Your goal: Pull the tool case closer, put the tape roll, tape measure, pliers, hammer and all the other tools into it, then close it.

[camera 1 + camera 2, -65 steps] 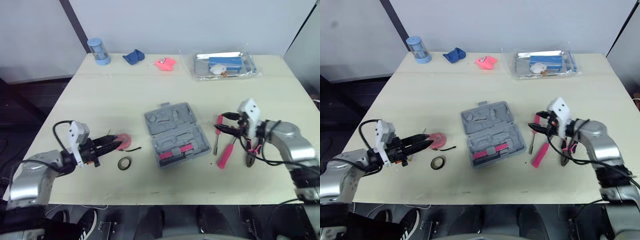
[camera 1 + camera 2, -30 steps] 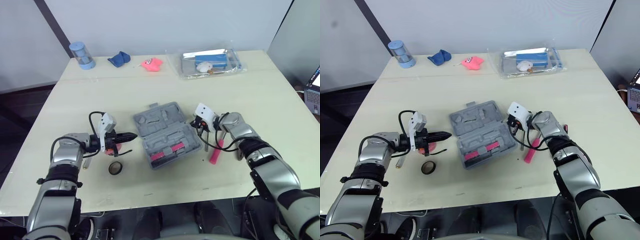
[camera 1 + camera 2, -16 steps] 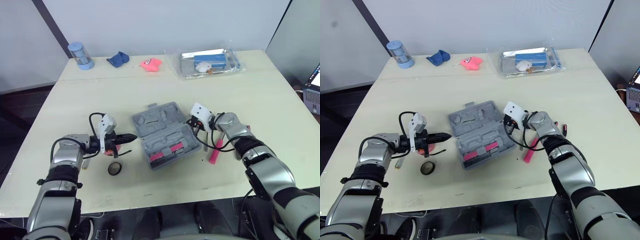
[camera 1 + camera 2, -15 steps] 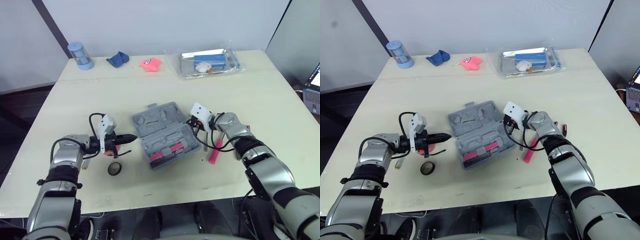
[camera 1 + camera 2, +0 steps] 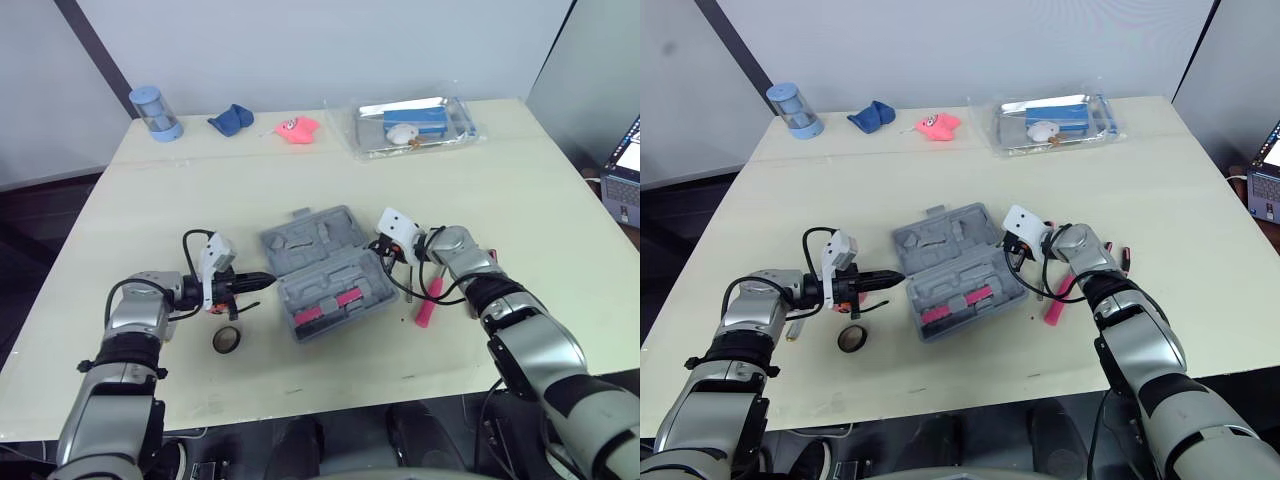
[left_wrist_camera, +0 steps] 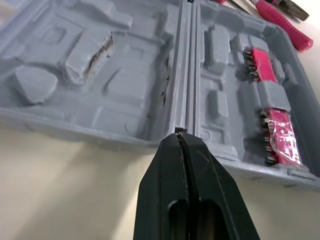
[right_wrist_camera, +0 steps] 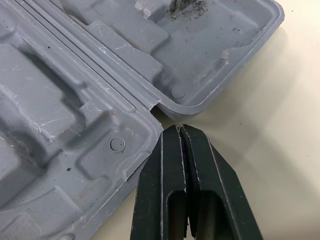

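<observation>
Case (image 5: 325, 270) lies open and flat mid-tabletop (image 5: 300, 190), with a claw at each end of its hinge. Left claw (image 5: 266, 280) has its fingers pressed together, tips against the case's left rim. Its wrist view puts the tip right on the hinge seam and also looks into the moulded wells, where pink bit strips (image 6: 260, 64) sit in the near half. Right claw (image 5: 381, 247) is pinched together too, gripping nothing. Its wrist view shows the tip in the notch where the two halves meet, a detail the head views are too far off to show.

The head views give the spread. The tape roll (image 5: 226, 339) is near the front edge, just in front of the left claw's tips. A reddish tape measure (image 5: 214, 307) is mostly hidden beneath that claw. A pink screwdriver (image 5: 427, 303) lies beside the right forearm.

Along the far edge are a blue cup (image 5: 155, 112), a blue cloth (image 5: 230, 118), a pink toy (image 5: 297, 128) and a clear bag (image 5: 415, 122) — its print is too small to read. Bare tabletop lies between the case and the front edge.
</observation>
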Controlling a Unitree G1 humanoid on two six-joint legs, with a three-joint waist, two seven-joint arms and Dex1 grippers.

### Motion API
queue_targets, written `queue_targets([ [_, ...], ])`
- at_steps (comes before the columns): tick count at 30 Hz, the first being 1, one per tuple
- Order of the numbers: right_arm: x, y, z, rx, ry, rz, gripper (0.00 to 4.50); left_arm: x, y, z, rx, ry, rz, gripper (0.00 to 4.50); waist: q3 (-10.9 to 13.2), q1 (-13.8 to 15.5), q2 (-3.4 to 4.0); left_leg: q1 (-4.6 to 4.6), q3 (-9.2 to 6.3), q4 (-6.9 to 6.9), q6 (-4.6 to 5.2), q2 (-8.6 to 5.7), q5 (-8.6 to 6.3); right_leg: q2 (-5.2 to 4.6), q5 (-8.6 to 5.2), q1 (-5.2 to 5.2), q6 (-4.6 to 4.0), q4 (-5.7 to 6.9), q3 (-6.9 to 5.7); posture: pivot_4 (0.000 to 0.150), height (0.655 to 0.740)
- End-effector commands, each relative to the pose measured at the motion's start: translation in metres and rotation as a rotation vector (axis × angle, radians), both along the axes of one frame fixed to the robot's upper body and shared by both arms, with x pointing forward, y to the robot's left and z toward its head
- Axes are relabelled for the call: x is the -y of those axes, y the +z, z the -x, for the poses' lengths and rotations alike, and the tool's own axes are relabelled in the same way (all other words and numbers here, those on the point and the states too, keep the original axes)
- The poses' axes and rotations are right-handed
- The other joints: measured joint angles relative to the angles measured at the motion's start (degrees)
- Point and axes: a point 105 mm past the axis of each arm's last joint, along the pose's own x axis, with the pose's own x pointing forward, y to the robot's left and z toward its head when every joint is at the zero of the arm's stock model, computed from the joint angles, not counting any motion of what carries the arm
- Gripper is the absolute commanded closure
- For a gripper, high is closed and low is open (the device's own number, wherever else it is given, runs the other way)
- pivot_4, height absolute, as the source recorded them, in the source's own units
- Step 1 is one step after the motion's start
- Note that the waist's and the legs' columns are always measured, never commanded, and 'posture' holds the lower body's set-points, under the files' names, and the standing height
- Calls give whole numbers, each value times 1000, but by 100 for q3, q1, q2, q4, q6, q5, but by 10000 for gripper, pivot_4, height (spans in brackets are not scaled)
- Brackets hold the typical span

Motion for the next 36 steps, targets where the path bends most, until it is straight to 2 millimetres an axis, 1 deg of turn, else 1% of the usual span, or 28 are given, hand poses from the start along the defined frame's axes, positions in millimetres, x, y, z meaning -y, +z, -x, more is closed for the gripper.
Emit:
queue_targets([
  [1, -4, 10, -3, 21, 12, -14, 44358, -8, 9, 0, 33, 7, 8, 45000, 0, 0, 0, 0, 0, 0, 0, 0, 0, 0, 0, 0, 0, 0, 0, 1500, 7400],
  [6, -5, 9, -2, 19, 13, -16, 44358, -11, 8, 7, 20, -11, 4, 45000, 0, -5, 0, 0, -1, 1, 0, -1, 0, 0, 0, 0, 0, 1, 0, 1500, 7400],
  [10, -8, 9, -2, 18, 17, -18, 44358, -10, -1, 10, 6, -18, -19, 45000, -1, -6, 1, 3, 0, 0, 0, -1, 0, 0, 0, 0, 0, 4, 0, 1500, 7400],
  [18, -8, 9, -2, 20, 19, -16, 44358, -8, -7, 4, 3, 10, -27, 45000, -1, -2, 1, 6, -1, 6, 0, -2, 0, 0, 0, 0, 0, 19, 0, 1500, 7400],
  [25, -8, 9, -2, 20, 22, -18, 44358, -3, -10, 3, 0, -7, -27, 45000, -1, -3, 1, 13, 0, 7, 1, -3, 0, -1, 0, -1, 0, 33, 0, 1500, 7400],
  [36, -9, 3, 12, -54, 115, -6, 44358, 7, -12, 0, 2, -34, -12, 45000, -1, -3, 0, 14, -1, 11, 1, -4, 0, -1, 0, -1, 0, 38, 0, 1500, 7400],
])
